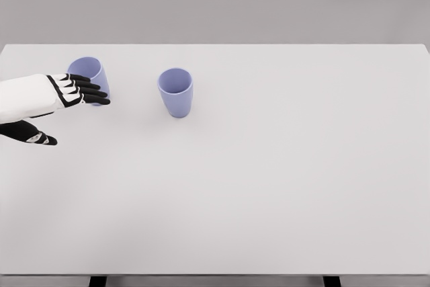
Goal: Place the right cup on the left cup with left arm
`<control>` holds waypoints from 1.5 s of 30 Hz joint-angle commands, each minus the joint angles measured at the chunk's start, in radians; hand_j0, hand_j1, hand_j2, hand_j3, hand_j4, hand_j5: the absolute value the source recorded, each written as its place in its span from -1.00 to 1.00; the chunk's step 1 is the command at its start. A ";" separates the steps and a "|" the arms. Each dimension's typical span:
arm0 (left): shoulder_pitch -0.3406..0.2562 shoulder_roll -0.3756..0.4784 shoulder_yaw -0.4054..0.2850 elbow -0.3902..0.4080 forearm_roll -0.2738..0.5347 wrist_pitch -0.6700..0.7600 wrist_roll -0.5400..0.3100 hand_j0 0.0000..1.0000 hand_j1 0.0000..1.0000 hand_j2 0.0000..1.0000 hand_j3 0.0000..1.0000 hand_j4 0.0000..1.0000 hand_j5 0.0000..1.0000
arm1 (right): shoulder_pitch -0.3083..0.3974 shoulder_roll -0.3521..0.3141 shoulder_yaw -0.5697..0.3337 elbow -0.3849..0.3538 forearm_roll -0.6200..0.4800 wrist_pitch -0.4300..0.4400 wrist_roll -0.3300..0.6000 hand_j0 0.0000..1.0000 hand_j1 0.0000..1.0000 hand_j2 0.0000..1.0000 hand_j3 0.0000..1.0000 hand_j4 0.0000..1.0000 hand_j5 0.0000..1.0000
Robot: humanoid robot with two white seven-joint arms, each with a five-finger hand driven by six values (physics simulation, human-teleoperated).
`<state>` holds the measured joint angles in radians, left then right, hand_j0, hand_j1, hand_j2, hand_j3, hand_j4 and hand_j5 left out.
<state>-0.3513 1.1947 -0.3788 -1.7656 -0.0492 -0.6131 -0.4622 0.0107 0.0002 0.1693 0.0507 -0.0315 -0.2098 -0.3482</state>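
Progress: nothing stacked yet; grasp, lift and placing all remain
Left hand (75, 92): fingers spread wide, holding nothing, in front of the left cup (87, 72), contact unclear
Right cup (175, 91): upright on the desk (269, 179), apart from the left cup, untouched
Count: two purple cups, one hand in view

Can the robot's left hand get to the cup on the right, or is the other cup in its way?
Probably yes. The left hand is open, partly in front of the left cup. The right cup stands apart, with only bare table between.
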 commanded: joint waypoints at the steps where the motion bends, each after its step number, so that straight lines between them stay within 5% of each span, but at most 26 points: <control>1: 0.000 0.002 0.000 0.000 0.008 0.002 0.000 1.00 1.00 1.00 1.00 1.00 1.00 | 0.000 0.000 -0.001 0.000 -0.001 0.000 -0.005 1.00 1.00 1.00 1.00 1.00 1.00; 10: -0.032 0.074 0.020 0.000 0.035 0.002 -0.001 1.00 1.00 1.00 1.00 1.00 1.00 | 0.000 0.000 -0.001 0.000 -0.001 0.000 0.000 1.00 1.00 1.00 1.00 1.00 1.00; 15: -0.230 0.030 0.015 0.000 0.054 0.002 -0.033 1.00 1.00 1.00 1.00 1.00 1.00 | 0.000 0.000 -0.001 0.000 -0.001 0.000 0.000 1.00 1.00 1.00 1.00 1.00 1.00; 17: -0.247 -0.032 0.001 0.001 0.057 0.002 -0.149 1.00 1.00 1.00 1.00 1.00 1.00 | 0.000 0.000 -0.001 0.000 -0.001 0.000 0.000 1.00 1.00 1.00 1.00 1.00 1.00; 21: -0.268 -0.030 -0.037 0.001 0.078 0.002 -0.149 1.00 1.00 1.00 1.00 1.00 1.00 | 0.002 0.000 -0.001 0.000 -0.001 0.000 0.000 1.00 1.00 1.00 1.00 1.00 1.00; 22: -0.273 -0.026 -0.095 0.001 0.143 0.002 -0.149 1.00 1.00 1.00 1.00 1.00 1.00 | 0.000 0.000 -0.001 0.000 -0.001 0.000 0.000 1.00 1.00 1.00 1.00 1.00 1.00; 29: -0.474 -0.027 -0.112 0.001 0.147 0.002 -0.149 0.96 0.96 0.96 0.96 0.96 0.96 | 0.000 0.000 -0.001 0.000 -0.001 0.000 0.000 1.00 1.00 1.00 1.00 1.00 1.00; 30: -0.506 -0.026 -0.126 0.000 0.082 0.002 -0.149 0.98 0.98 0.98 0.98 0.98 0.98 | 0.000 0.000 -0.001 0.001 -0.001 0.000 0.000 1.00 1.00 1.00 1.00 1.00 1.00; 32: -0.518 -0.085 -0.199 0.003 0.075 0.002 -0.149 1.00 1.00 1.00 1.00 1.00 1.00 | 0.000 0.000 -0.001 0.000 -0.001 0.000 0.000 1.00 1.00 1.00 1.00 1.00 1.00; 36: -0.546 -0.153 -0.270 0.023 0.155 0.002 -0.149 1.00 1.00 1.00 1.00 1.00 1.00 | 0.000 0.000 -0.001 0.000 -0.001 0.000 0.000 1.00 1.00 1.00 1.00 1.00 1.00; 39: -0.656 -0.300 -0.430 0.009 0.108 0.002 -0.149 0.94 0.94 0.94 0.94 0.94 0.94 | 0.000 0.000 -0.001 0.000 -0.001 0.000 0.000 1.00 1.00 1.00 1.00 1.00 1.00; 43: -0.692 -0.342 -0.459 0.009 0.097 0.018 -0.149 0.97 0.97 0.97 0.97 0.97 0.97 | 0.000 0.000 -0.001 0.001 -0.001 0.000 0.000 1.00 1.00 1.00 1.00 1.00 1.00; 45: -0.692 -0.340 -0.462 0.009 0.022 0.022 -0.149 0.97 0.97 0.97 0.97 0.97 0.97 | 0.000 0.000 -0.001 0.000 -0.001 0.000 0.000 1.00 1.00 1.00 1.00 1.00 1.00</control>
<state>-1.0431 0.8705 -0.8238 -1.7558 0.0117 -0.6000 -0.6114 0.0107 0.0002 0.1689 0.0509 -0.0315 -0.2098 -0.3482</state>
